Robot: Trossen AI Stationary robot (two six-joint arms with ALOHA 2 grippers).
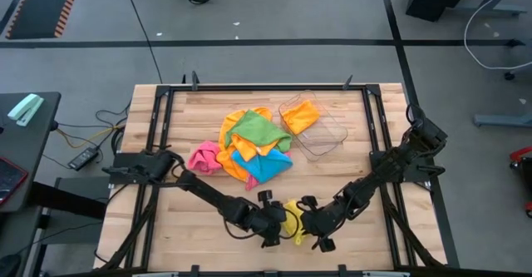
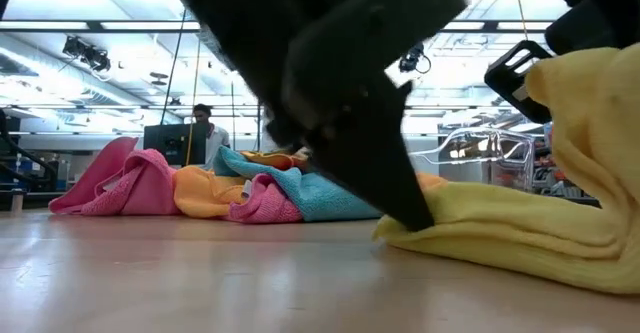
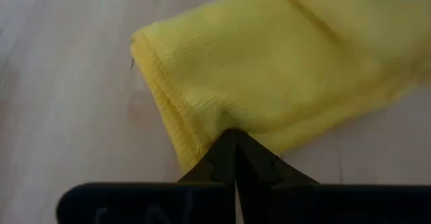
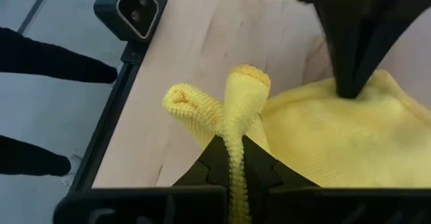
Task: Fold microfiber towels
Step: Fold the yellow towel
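Yellow towel, soft ribbed pile; bunched ridge in right gripper.

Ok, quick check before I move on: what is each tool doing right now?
Left tool: shut, pinching the edge of the yellow towel on the table.
Right tool: shut on a bunched corner of the same yellow towel.

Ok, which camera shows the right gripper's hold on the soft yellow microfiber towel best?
The right wrist view: the right gripper is shut on a bunched edge of the soft yellow microfiber towel. The high view shows it small; the low view shows mostly draped cloth; the left wrist view shows only the left gripper's pinch.
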